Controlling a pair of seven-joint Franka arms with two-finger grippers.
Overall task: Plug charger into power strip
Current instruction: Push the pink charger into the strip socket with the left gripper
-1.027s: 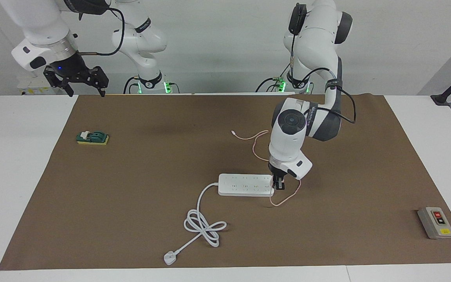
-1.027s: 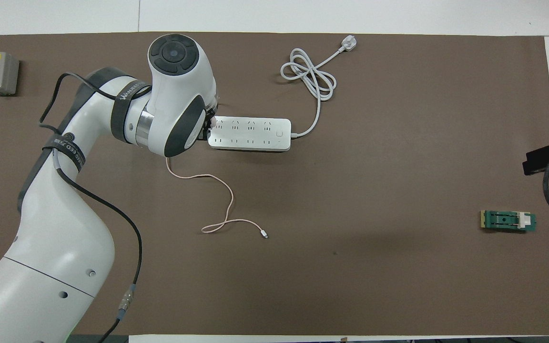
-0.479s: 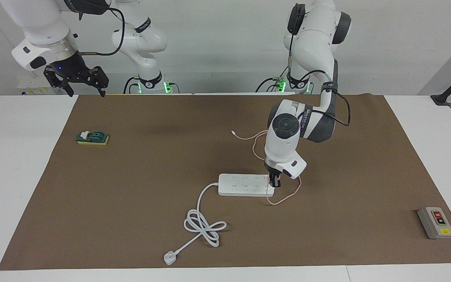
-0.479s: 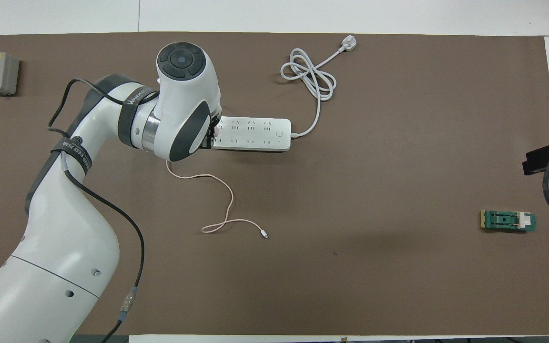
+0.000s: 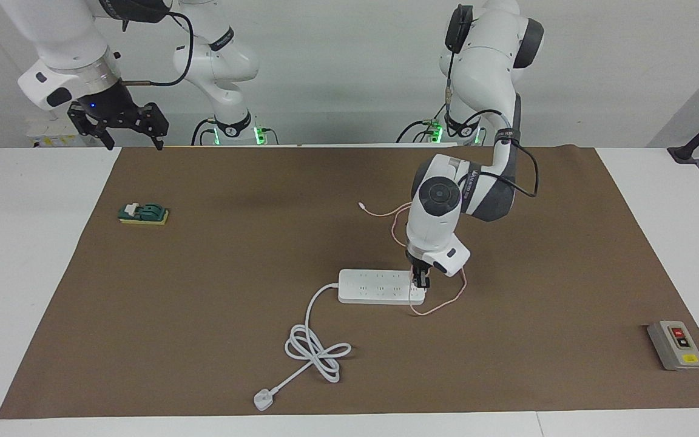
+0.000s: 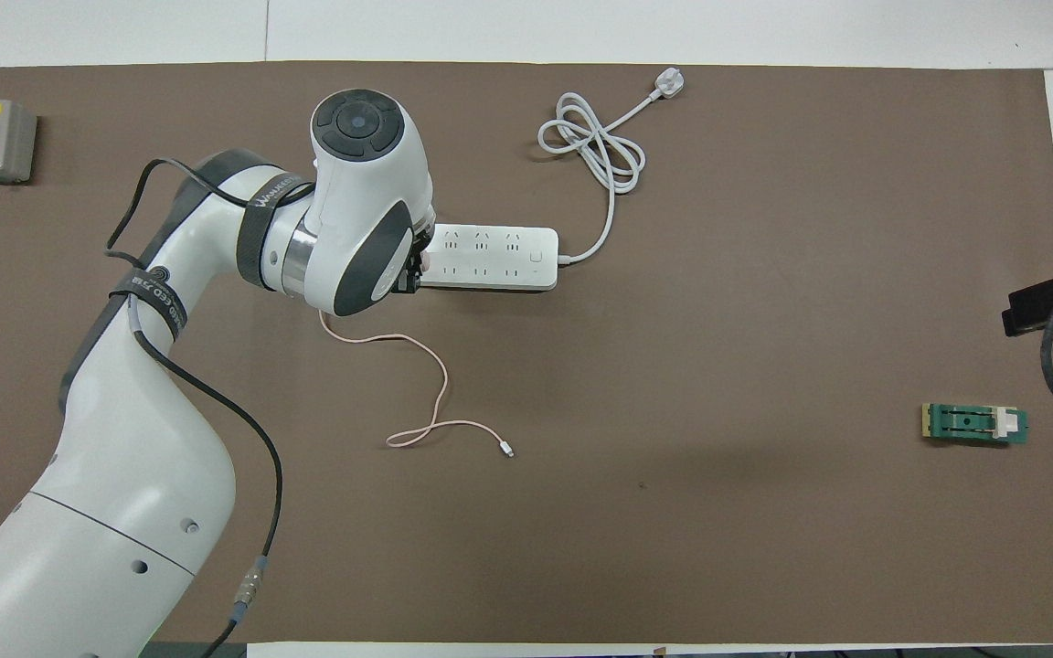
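The charger point(image 5: 417, 290) sits at the end of the power strip point(image 5: 377, 286) toward the left arm's end of the table, pinched between the closed fingers of the left gripper point(image 5: 420, 283), which points straight down onto that end of the strip. The adapter itself is mostly hidden by the fingers in the facing view and by the wrist in the overhead view, so whether its pins are seated in a socket cannot be told. Its thin pink cable point(image 6: 417, 366) leaves the gripper, loops on the brown mat point(image 6: 673, 512) just beside the strip's end, then trails toward the robots and ends in a small free connector point(image 6: 509, 450) lying on the mat, well apart from the strip.

The power strip lies flat near the mat's centre, sockets upward, its long axis running between the two arms' ends of the table. From its end toward the right arm, a thick white cord point(image 5: 313, 346) runs away from the robots, knots into a loose coil and ends in a white three-pin plug point(image 5: 263, 400) near the mat's edge.

Nothing else lies close to the strip — a grey switch box point(image 5: 676, 345) with a red switch and a yellow label sits toward the left arm's end, and a green-and-yellow block point(image 5: 143, 213) toward the right arm's end. The right gripper point(image 5: 131, 130) waits with its fingers spread, raised above the table edge by its own base.
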